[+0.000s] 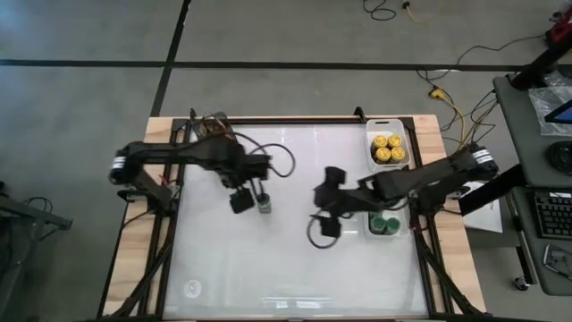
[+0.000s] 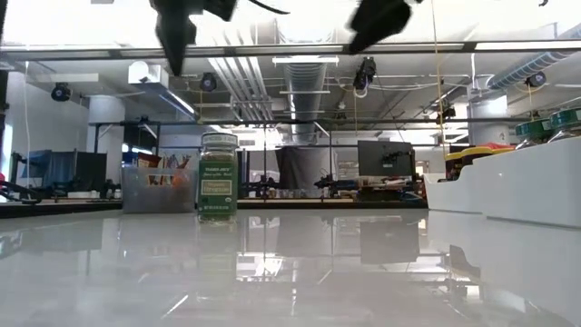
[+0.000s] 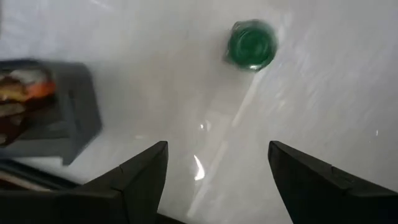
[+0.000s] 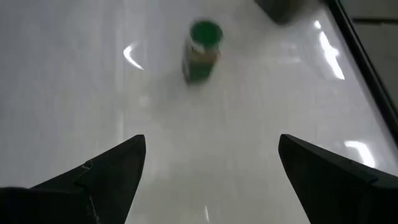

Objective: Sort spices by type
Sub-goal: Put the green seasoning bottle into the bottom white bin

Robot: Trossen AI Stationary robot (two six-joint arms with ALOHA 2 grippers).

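Observation:
One spice jar [image 1: 264, 204] with a green lid stands upright on its base on the white table, left of centre; it also shows in the low view [image 2: 218, 177]. My left gripper [image 3: 217, 149] hangs open above the table, pointing down, just left of this jar [image 3: 252, 45] and clear of it. My right gripper [image 4: 211, 143] is open too, raised near the table's middle and slanting down toward the same jar [image 4: 202, 50] from its right. Several yellow-lidded jars [image 1: 387, 148] sit in the far white tray, and green-lidded jars [image 1: 385, 224] sit in the near one.
The two white trays [image 1: 399, 125] [image 2: 526, 191] stand along the table's right edge. A grey square cup [image 3: 50, 112] of brown sticks stands at the far left [image 2: 156, 189]. The near half of the table [image 1: 286, 277] is bare.

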